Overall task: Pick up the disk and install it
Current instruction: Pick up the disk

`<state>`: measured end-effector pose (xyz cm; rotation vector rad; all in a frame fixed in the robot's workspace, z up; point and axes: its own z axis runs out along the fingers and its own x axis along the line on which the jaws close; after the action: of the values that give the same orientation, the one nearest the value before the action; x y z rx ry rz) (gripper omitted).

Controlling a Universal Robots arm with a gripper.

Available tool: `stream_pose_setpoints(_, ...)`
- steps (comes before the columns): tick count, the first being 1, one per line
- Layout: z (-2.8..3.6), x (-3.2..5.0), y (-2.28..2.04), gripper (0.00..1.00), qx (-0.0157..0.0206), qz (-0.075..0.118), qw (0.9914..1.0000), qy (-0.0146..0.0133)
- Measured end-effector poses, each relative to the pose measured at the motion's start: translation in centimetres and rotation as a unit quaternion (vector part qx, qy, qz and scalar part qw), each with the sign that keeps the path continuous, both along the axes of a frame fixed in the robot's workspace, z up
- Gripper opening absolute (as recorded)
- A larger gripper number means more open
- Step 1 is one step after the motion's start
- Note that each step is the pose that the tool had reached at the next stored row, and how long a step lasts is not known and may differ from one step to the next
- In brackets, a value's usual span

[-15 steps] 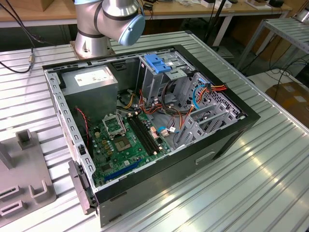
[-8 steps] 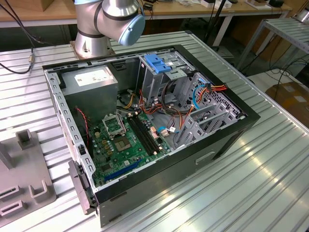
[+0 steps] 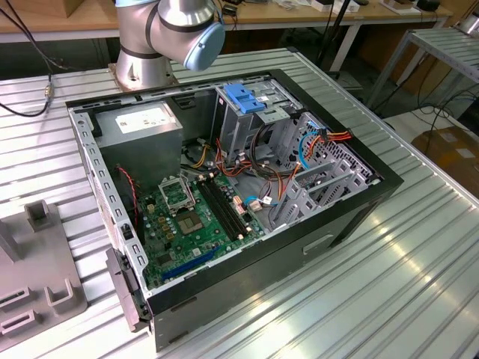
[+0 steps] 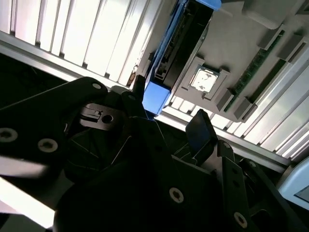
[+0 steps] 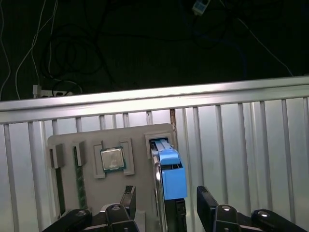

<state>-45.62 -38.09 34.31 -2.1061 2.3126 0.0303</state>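
**Colleague:** Where's the disk?

**Me:** In the first wrist view I see the disk [image 5: 171, 176] standing on edge in a slot of the grey holder [image 5: 87, 140] on the ribbed table [image 5: 241, 145].

**Colleague:** And the fingers?

**Me:** The fingers [image 5: 206, 205] are spread, one on each side of the disk, pinching nothing. The exterior view shows me the open computer case [image 3: 247, 187].

- disk [image 5: 171, 180]: bright blue frame, grey metal edge.
- gripper [image 5: 167, 202]: black, silver screw heads.
- bench [image 3: 397, 284]: silver, ribbed w/ long grooves.
- PC case [image 3: 254, 288], ctr of exterior view: black shell, grey inside; motherboard [image 3: 187, 224] green; latch [image 3: 245, 97] blue.
- holder plate [image 5: 111, 193]: pale grey.
- arm [image 3: 161, 30], top of exterior view: silver, lt-blue cap.
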Motion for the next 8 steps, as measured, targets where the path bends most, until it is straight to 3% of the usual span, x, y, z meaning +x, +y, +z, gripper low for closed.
stream_pose_setpoints(2, -1.95, -0.53, 0.00, 0.62, 0.0001, 0.014, 0.99990, -0.0001)
stream_pose_setpoints(3, -2.94, -0.65, 0.01, 0.62, 0.0000, 0.039, 0.99924, 0.0000)
stream_pose_setpoints(4, -3.62, -0.65, 0.41, 0.62, 0.0001, 0.044, 0.99903, 0.0000)
stream_pose_setpoints(8, -3.97, -0.67, 0.45, 0.60, 0.0001, 0.044, 0.99901, 0.0000)
